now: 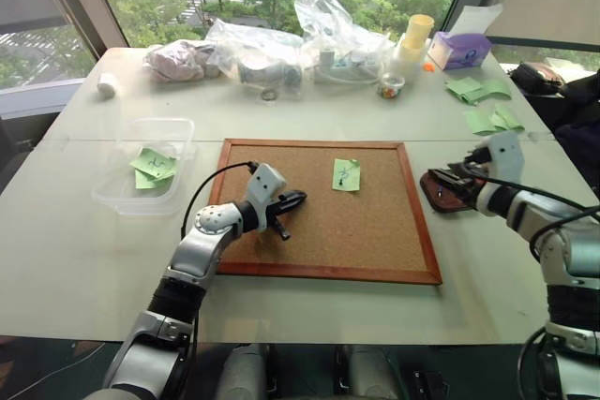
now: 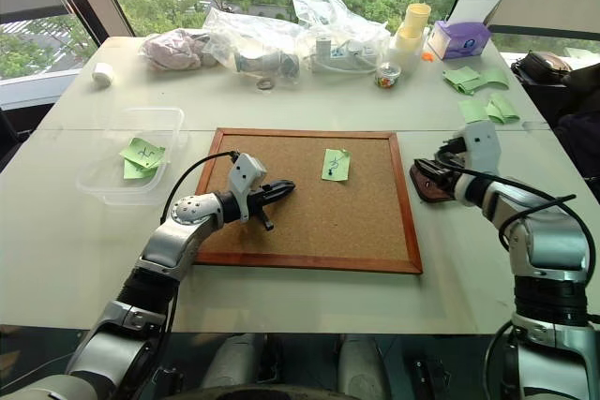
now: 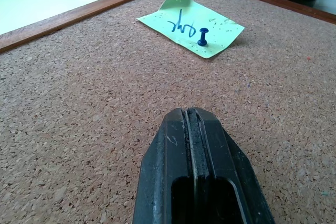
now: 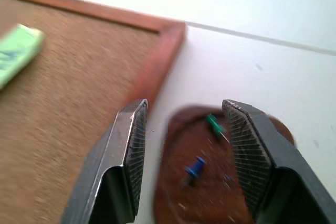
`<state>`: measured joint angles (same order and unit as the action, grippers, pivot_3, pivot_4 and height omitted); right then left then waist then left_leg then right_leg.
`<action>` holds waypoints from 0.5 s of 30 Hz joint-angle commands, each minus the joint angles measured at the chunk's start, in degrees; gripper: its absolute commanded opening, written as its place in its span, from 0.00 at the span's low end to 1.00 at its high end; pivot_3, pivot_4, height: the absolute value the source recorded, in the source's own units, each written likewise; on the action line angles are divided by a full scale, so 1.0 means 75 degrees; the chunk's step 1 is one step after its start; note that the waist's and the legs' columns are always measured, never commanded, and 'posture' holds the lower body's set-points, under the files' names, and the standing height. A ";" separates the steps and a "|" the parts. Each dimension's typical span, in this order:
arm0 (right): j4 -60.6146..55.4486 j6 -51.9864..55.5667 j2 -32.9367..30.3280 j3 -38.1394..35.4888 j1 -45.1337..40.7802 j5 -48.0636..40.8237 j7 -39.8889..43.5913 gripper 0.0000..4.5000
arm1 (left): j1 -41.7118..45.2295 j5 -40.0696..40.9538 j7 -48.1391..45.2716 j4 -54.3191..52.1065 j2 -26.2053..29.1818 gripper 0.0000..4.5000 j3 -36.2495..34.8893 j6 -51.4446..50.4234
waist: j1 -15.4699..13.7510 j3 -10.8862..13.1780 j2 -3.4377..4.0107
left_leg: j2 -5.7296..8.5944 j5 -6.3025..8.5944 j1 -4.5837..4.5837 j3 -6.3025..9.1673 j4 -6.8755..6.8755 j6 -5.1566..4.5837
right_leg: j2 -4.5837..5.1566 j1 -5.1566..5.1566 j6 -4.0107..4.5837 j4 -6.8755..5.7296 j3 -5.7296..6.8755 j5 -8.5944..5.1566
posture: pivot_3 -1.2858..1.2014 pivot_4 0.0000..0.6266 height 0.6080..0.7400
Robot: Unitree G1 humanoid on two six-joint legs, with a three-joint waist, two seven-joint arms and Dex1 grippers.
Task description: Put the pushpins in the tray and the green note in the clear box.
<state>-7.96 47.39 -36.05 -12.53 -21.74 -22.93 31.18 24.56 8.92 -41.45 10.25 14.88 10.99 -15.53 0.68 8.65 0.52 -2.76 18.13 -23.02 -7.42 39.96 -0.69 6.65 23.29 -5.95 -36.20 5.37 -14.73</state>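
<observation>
The green note (image 1: 346, 175) lies on the corkboard, held by one dark blue pin (image 3: 202, 36) through it. My left gripper (image 1: 298, 200) is shut and empty, hovering low over the cork to the left of the note. The reddish-brown tray (image 1: 441, 196) sits on the table just past the board's right edge, with several coloured pushpins (image 4: 195, 167) in it. My right gripper (image 4: 184, 108) hangs open right above the tray, nothing between its fingers. The clear box (image 1: 112, 196) stands left of the board with green notes inside.
The wood-framed corkboard (image 1: 375, 231) takes up the table's middle. Along the far edge are wrinkly plastic bags (image 1: 272, 49), stacked cups (image 1: 412, 39) and a purple tissue box (image 1: 459, 49). Bent pale-green sheets (image 1: 487, 105) lie at the back right.
</observation>
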 commanded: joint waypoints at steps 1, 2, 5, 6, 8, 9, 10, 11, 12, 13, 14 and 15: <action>-0.0531 0.0097 0.0591 0.0760 -0.0427 -0.0121 -0.0104 0.51 | -0.0172 -0.0184 0.0024 0.0382 0.0011 0.00 0.0160 -0.0162 | -0.0006 -0.0001 0.0000 | 0.0000 0.0000 0.0000 0.0001 0.0000 0.0000 | 0.0000 -0.0001 0.0000 0.0000 0.0000 0.0000 | 0.52 0.24 1.00; -0.0449 0.0012 0.0804 0.1069 -0.0554 0.0014 -0.0162 0.51 | -0.0166 -0.0188 0.0028 0.0375 0.0011 0.00 0.0161 -0.0166 | -0.0011 0.0000 0.0000 | 0.0000 0.0000 -0.0001 0.0001 0.0000 0.0000 | 0.0002 -0.0001 0.0000 0.0000 0.0000 0.0000 | 0.52 0.24 1.00; -0.0066 -0.0320 0.1317 0.1578 -0.0804 0.0235 -0.0246 0.51 | -0.0165 -0.0181 0.0041 0.0333 0.0021 0.00 0.0145 -0.0192 | -0.0017 0.0000 -0.0001 | 0.0003 0.0001 -0.0007 0.0002 0.0003 -0.0002 | 0.0006 0.0000 0.0000 0.0000 0.0000 0.0000 | 0.52 0.24 1.00; 0.0110 -0.0461 0.1458 0.1723 -0.0865 0.0320 -0.0249 0.51 | -0.0179 -0.0180 0.0043 0.0316 0.0035 0.00 0.0138 -0.0189 | -0.0013 0.0000 -0.0001 | 0.0003 0.0001 -0.0008 0.0003 0.0003 -0.0002 | 0.0005 0.0000 0.0000 0.0000 0.0001 0.0000 | 0.52 0.24 1.00; 0.0479 -0.0709 0.1692 0.1969 -0.0984 0.0490 -0.0243 0.51 | -0.0214 -0.0174 0.0055 0.0293 0.0060 0.00 0.0115 -0.0190 | -0.0010 0.0000 -0.0001 | 0.0004 0.0001 -0.0008 0.0001 0.0003 -0.0002 | 0.0005 0.0000 0.0000 0.0000 0.0001 0.0000 | 0.52 0.24 1.00; 0.0642 -0.0808 0.1740 0.2080 -0.1031 0.0577 -0.0212 0.51 | -0.0232 -0.0176 0.0064 0.0278 0.0071 0.00 0.0107 -0.0192 | -0.0005 0.0000 -0.0001 | 0.0005 0.0001 -0.0008 0.0002 0.0003 -0.0002 | 0.0004 0.0000 0.0000 0.0000 0.0001 0.0000 | 0.52 0.24 1.00; 0.0789 -0.0914 0.1770 0.2175 -0.1068 0.0655 -0.0155 0.51 | -0.0248 -0.0180 0.0077 0.0257 0.0086 0.00 0.0097 -0.0192 | -0.0001 0.0000 -0.0001 | 0.0006 0.0001 -0.0008 0.0000 0.0003 -0.0002 | 0.0004 0.0000 0.0000 0.0000 0.0001 0.0000 | 0.52 0.24 1.00; 0.0917 -0.0992 0.1803 0.2230 -0.1098 0.0701 -0.0117 0.51 | -0.0261 -0.0182 0.0095 0.0235 0.0097 0.00 0.0084 -0.0195 | 0.0005 0.0000 -0.0001 | 0.0006 0.0001 -0.0007 0.0000 0.0003 -0.0002 | 0.0004 0.0001 0.0000 0.0000 0.0001 0.0000 | 0.52 0.24 1.00; 0.1051 -0.1065 0.1820 0.2289 -0.1118 0.0756 -0.0081 0.51 | -0.0278 -0.0180 0.0112 0.0211 0.0106 0.00 0.0070 -0.0203 | 0.0010 0.0000 -0.0001 | 0.0006 0.0001 -0.0007 0.0000 0.0003 -0.0002 | 0.0003 0.0001 0.0000 0.0000 0.0001 0.0000 | 0.52 0.24 1.00; 0.1164 -0.1153 0.1816 0.2364 -0.1129 0.0834 -0.0036 0.51 | -0.0292 -0.0177 0.0125 0.0192 0.0113 0.00 0.0060 -0.0207 | 0.0016 0.0000 -0.0001 | 0.0005 0.0001 -0.0007 -0.0001 0.0002 -0.0002 | 0.0003 0.0002 0.0000 0.0000 0.0001 0.0000 | 0.52 0.24 1.00; 0.1251 -0.1243 0.1800 0.2441 -0.1129 0.0916 0.0014 0.51 | -0.0304 -0.0173 0.0131 0.0176 0.0119 0.00 0.0054 -0.0214 | 0.0023 0.0000 -0.0001 | 0.0006 0.0001 -0.0007 -0.0003 0.0002 -0.0001 | 0.0002 0.0002 0.0000 0.0000 0.0001 0.0000 | 0.52 0.24 1.00; 0.1320 -0.1304 0.1791 0.2496 -0.1122 0.0984 0.0052 0.51 | -0.0315 -0.0170 0.0136 0.0162 0.0124 0.00 0.0050 -0.0219 | 0.0023 0.0000 -0.0001 | 0.0005 0.0000 -0.0006 -0.0003 0.0002 -0.0001 | 0.0001 0.0002 0.0000 0.0000 0.0001 0.0000 | 0.52 0.24 1.00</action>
<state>2.18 39.43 -22.63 5.86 -28.79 -16.33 30.89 24.21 8.88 -40.95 9.43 15.03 10.96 -15.56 0.86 8.65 0.52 -2.72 18.14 -23.06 -7.44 39.97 -0.69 6.65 23.31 -5.95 -36.20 5.38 -14.73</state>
